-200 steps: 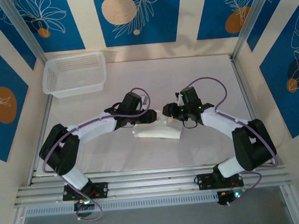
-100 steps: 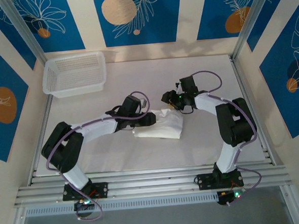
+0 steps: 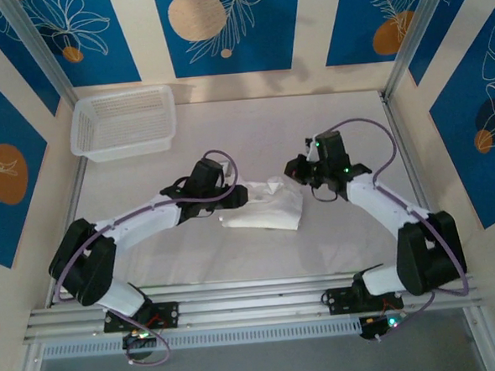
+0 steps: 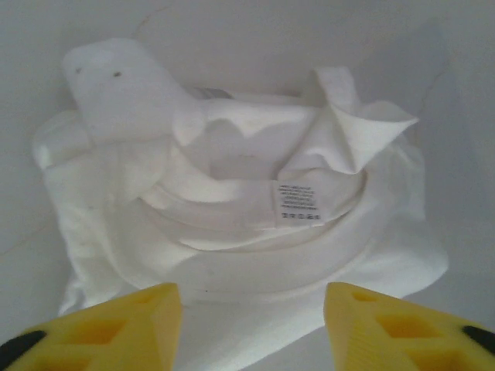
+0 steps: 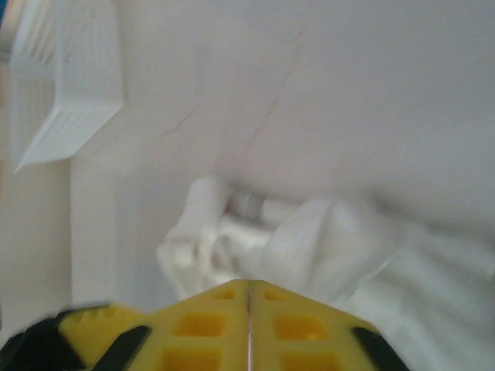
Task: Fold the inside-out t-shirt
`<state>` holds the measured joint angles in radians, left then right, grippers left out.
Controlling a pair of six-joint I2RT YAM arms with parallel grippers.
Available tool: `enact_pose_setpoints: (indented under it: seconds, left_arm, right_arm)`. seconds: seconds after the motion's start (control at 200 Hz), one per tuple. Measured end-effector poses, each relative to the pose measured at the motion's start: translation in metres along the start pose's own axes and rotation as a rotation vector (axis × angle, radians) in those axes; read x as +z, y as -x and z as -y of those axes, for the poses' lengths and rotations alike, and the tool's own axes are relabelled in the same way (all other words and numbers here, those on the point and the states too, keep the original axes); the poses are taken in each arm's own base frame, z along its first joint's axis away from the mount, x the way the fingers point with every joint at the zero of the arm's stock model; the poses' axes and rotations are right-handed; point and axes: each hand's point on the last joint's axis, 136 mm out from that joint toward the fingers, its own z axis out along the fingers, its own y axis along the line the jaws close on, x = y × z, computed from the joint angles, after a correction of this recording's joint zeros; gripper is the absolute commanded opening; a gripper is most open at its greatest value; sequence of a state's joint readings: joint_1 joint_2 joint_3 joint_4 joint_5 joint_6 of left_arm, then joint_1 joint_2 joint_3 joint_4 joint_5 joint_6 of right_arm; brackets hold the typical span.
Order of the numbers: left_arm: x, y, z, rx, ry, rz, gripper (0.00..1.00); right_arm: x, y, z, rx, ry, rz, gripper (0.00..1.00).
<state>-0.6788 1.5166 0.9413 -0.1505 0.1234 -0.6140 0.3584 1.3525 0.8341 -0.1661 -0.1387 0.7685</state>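
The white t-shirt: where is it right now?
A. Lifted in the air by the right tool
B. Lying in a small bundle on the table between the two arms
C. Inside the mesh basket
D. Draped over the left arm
B: the t-shirt lies bunched on the table between the left tool and the right tool, well away from the basket in the far left corner.

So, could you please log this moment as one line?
shirt: bundled, tag showing | left gripper: open, at shirt's edge | right gripper: shut, empty, near shirt
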Motion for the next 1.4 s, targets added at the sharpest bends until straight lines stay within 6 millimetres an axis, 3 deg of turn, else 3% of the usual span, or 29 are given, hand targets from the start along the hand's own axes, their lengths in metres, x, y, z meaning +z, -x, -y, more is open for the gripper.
enact_pose_setpoints:
  seconds: [0.1,0.24,0.31,0.41,0.52,0.635,0.745,0.88,0.975,1.055,1.175,1.285,1.4]
  left_arm:
    - [0.004,-0.004,-0.009,-0.017,0.028,-0.019,0.46]
    - [0.013,-0.008,-0.015,-0.023,0.045,-0.043,0.45]
    - [0.019,-0.009,-0.019,-0.029,0.055,-0.053,0.45]
    - [0.027,-0.003,-0.028,-0.055,0.067,-0.055,0.46]
    - [0.041,0.021,-0.04,-0.093,0.086,-0.035,0.43]
    - [0.062,0.055,-0.046,-0.118,0.085,0.007,0.36]
    - [0.082,0.067,-0.057,-0.143,0.099,0.01,0.32]
    - [0.097,0.063,-0.071,-0.163,0.125,-0.017,0.33]
    - [0.089,0.066,-0.072,-0.169,0.125,-0.005,0.45]
    - [0.064,0.072,-0.067,-0.17,0.117,0.026,0.55]
    - [0.009,0.082,-0.046,-0.169,0.06,0.105,0.57]
    - [-0.018,0.074,-0.036,-0.207,0.01,0.13,0.58]
    - [-0.005,0.039,-0.047,-0.274,0.034,0.058,0.59]
  right_arm:
    - [0.025,-0.024,0.022,0.04,-0.055,-0.084,0.0]
    - [0.062,-0.031,0.057,0.103,-0.141,-0.155,0.0]
    - [0.071,-0.021,0.067,0.133,-0.156,-0.154,0.0]
    - [0.076,0.009,0.072,0.16,-0.149,-0.098,0.01]
    - [0.084,0.033,0.071,0.167,-0.132,-0.076,0.05]
    - [0.103,0.034,0.07,0.169,-0.116,-0.136,0.15]
    - [0.111,0.03,0.065,0.17,-0.086,-0.197,0.31]
    - [0.104,0.037,0.057,0.18,-0.076,-0.22,0.37]
    - [0.083,0.045,0.05,0.192,-0.072,-0.201,0.42]
    - [0.051,0.062,0.035,0.18,-0.037,-0.12,0.44]
    - [-0.013,0.074,0.018,0.176,0.032,0.059,0.45]
    - [-0.047,0.052,0.028,0.243,0.043,0.144,0.45]
    - [-0.051,0.011,0.055,0.35,-0.016,0.126,0.45]
